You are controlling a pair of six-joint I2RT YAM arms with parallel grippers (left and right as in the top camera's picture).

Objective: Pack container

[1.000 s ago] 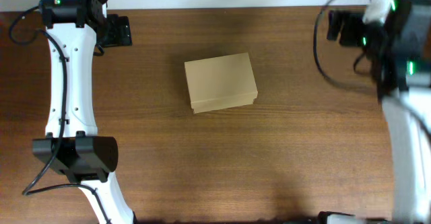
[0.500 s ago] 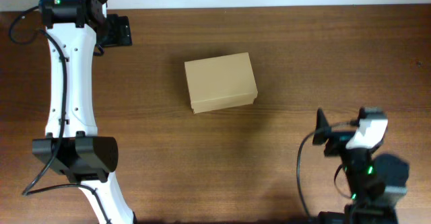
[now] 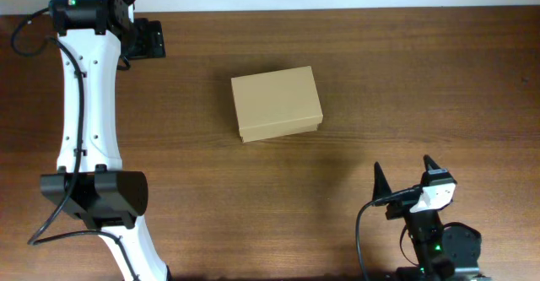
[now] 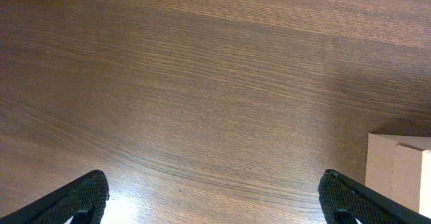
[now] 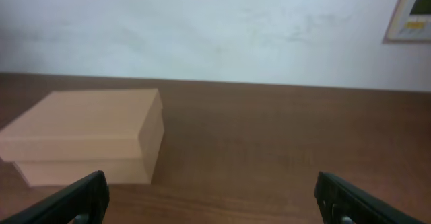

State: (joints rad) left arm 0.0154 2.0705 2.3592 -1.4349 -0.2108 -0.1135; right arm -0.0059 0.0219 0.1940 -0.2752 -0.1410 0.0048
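Container (image 3: pixel 277 104) sits mid-worktop (image 3: pixel 380 70), lid flap down, nothing around to load. L hand (image 4: pixel 214 198) at 10 o'clock, R hand (image 3: pixel 403 173) at 5 o'clock. Both have fingers apart, empty, well apart from it. Packed or not: can't tell, prob. either done or unstarted.

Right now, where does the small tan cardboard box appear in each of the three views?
Overhead: small tan cardboard box just left of centre, upper half.
Left wrist: only its corner, at the lower right edge.
Right wrist: lower left, lid shut.
Shared landmark: the brown wooden table.
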